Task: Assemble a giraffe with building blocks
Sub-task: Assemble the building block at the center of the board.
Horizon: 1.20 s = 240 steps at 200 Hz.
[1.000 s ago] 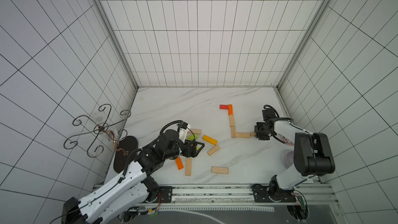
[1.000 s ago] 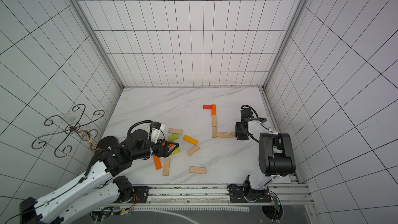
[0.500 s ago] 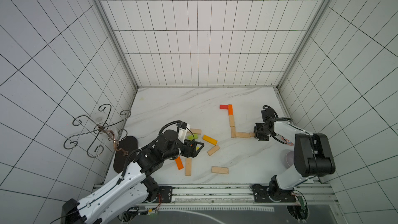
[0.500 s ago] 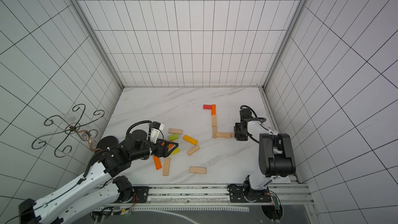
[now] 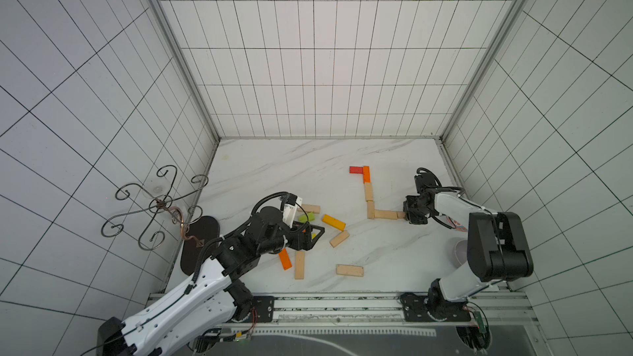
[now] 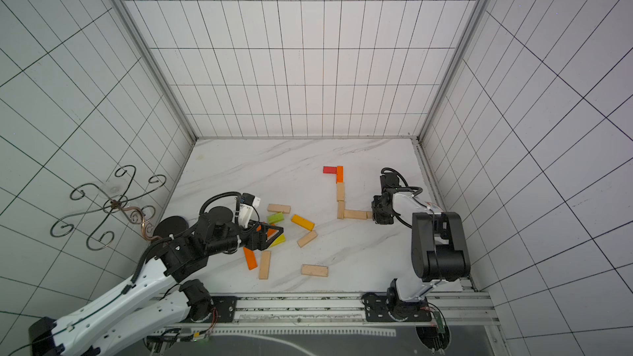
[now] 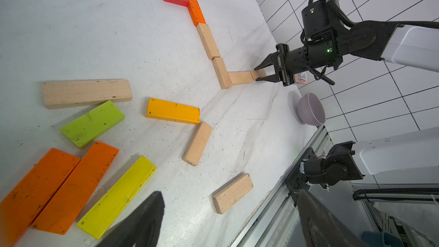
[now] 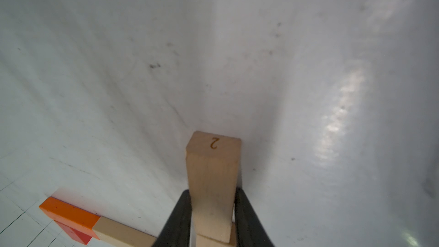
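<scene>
The wooden block (image 8: pixel 212 179) looks matt, the marbled tabletop (image 8: pixel 297 67) glossy.

A robot lab cell — gridded white walls (image 5: pixel 325 63), marble tabletop (image 5: pixel 291 172), mounting rail (image 5: pixel 342 303).

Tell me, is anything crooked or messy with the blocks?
Nothing looks broken. The built shape is neat and snug; only the spare blocks beside the left gripper lie scattered at odd angles.

White grid-lined walls (image 5: pixel 325 63) on three sides of a pale marbled tabletop (image 5: pixel 291 166).
</scene>
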Motion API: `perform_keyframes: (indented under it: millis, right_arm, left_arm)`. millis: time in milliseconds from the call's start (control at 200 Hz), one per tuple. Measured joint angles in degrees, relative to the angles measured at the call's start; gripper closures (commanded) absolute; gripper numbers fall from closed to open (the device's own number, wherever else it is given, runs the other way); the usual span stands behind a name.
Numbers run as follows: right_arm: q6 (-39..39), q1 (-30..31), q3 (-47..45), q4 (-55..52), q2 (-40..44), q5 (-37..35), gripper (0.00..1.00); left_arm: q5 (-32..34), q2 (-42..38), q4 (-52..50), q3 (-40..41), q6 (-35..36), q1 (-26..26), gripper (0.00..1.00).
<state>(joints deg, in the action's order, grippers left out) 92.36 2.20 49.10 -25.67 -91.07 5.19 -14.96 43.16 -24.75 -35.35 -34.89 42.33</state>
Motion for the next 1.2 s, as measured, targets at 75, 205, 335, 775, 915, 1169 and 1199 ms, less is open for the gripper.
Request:
perform_keyframes:
  millis: [75, 205, 335, 775, 915, 1169, 1199]
  right_arm:
    - [0.22, 0.0, -0.07, -0.07, 0.02, 0.0, 0.68]
    - [0.83, 0.0, -0.11, -0.28, 0.11, 0.02, 0.62]
    - [1.4, 0.0, -0.11, -0.5, 0.24, 0.0, 0.59]
    - [0.9, 0.0, -0.09, -2.21, 3.45, -1.53, 0.52]
    - [-0.98, -0.07, 0.07, -2.58, 6.78, -2.89, 0.48]
    - [-6.97, -1.51, 1.95, -6.88, 10.34, -3.5, 0.48]
    - [-8.04, -1.57, 2.82, -7.63, 10.86, -3.48, 0.48]
  left_arm:
    - [0.02, -0.04, 0.0, 0.0, 0.0, 0.0, 0.12]
    - [0.02, -0.17, -0.22, 0.0, 0.02, 0.0, 0.12]
    - [0.07, -0.42, -0.63, 0.0, 0.02, 0.0, 0.12]
    - [0.22, -0.68, -1.11, 0.0, 0.02, 0.0, 0.12]
    - [0.37, -1.01, -1.66, 0.0, 0.02, 0.0, 0.12]
    - [1.09, -2.6, -2.54, 0.0, 0.02, 0.0, 0.12]
    - [1.25, -2.82, -2.56, 0.0, 0.02, 0.0, 0.11]
